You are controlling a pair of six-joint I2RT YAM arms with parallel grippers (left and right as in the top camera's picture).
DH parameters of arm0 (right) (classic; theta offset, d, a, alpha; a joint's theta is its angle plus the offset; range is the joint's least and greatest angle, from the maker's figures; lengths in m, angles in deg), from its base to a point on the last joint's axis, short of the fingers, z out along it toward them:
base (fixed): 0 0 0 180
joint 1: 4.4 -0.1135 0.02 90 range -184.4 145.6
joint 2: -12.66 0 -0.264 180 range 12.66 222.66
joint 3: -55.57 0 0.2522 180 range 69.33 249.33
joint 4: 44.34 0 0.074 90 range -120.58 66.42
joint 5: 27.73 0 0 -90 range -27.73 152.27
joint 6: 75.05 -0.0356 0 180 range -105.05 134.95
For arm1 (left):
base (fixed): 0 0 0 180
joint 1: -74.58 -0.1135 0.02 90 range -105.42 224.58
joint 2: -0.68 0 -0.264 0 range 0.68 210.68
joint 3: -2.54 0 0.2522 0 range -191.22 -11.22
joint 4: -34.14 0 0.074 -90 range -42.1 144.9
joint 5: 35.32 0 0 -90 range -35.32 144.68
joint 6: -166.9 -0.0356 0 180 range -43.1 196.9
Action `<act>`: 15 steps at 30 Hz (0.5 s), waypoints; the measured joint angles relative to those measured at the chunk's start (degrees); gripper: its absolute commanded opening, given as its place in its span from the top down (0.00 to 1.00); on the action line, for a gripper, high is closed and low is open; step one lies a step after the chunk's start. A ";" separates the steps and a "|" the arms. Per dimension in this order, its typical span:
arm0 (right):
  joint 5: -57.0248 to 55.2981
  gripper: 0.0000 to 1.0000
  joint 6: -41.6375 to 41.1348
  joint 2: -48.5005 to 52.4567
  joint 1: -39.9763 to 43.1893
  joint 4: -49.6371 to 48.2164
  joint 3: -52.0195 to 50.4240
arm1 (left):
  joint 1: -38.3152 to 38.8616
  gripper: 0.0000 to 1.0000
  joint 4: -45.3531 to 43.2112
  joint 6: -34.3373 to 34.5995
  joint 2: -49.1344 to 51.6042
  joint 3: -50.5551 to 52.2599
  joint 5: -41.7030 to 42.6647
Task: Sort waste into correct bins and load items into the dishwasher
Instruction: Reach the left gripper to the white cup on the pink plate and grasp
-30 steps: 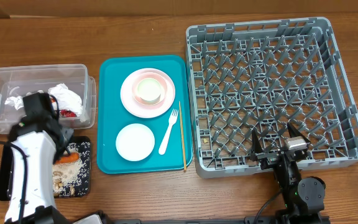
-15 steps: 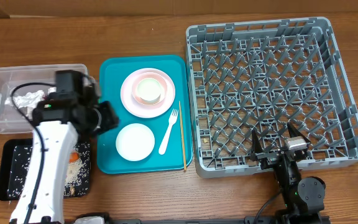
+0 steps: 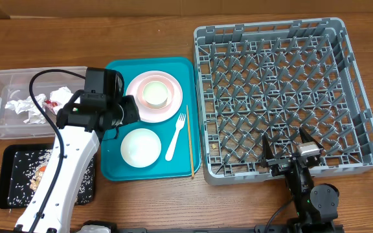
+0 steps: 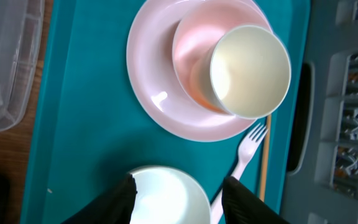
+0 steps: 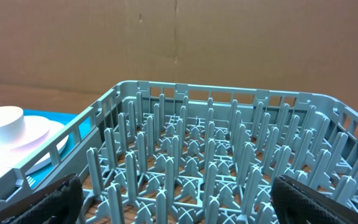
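"White bowl (image 4: 166, 196) looks like the next item, so where does it lie from the left end effector (image 4: 179, 182)?"

"Nearer the robot and a little right of it on the teal tray (image 3: 112, 133), on the robot's side of the pink plate (image 4: 151, 99). In the wrist view the two fingers frame the bowl's far rim from above, spread apart and gripping nothing"

"Any long axis to line up with?"

"None, the bowl is round. Only the white fork (image 3: 175, 137) and wooden chopstick (image 3: 190, 144) run lengthways, pointing away from the robot beside the tray's right edge"

"And the right end effector (image 3: 283, 149)?"

"Spread wide and empty at the near rim of the grey dish rack (image 3: 271, 26), well apart from the tray. The left arm is plainly nearer, and a move back toward the robot and a little right before descending looks like what the grasp needs"
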 measured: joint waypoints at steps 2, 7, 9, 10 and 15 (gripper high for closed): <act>0.00 0.00 0.00 0.02 0.00 0.02 0.00 | 0.00 0.54 -1.70 0.74 0.52 -0.02 0.02; -0.02 0.00 0.00 0.02 0.00 0.04 0.00 | 0.00 0.56 -5.35 2.05 6.51 -0.02 0.02; 0.00 0.00 0.00 0.00 0.00 0.02 0.00 | 0.02 0.56 -7.19 2.36 9.29 -0.02 0.00; -0.02 0.00 0.02 0.02 0.00 0.07 0.00 | 0.22 0.56 -8.68 2.49 10.93 -0.02 0.02; 0.00 0.00 0.02 0.02 0.00 0.04 0.00 | 1.16 0.53 -12.94 3.17 14.47 0.00 -0.15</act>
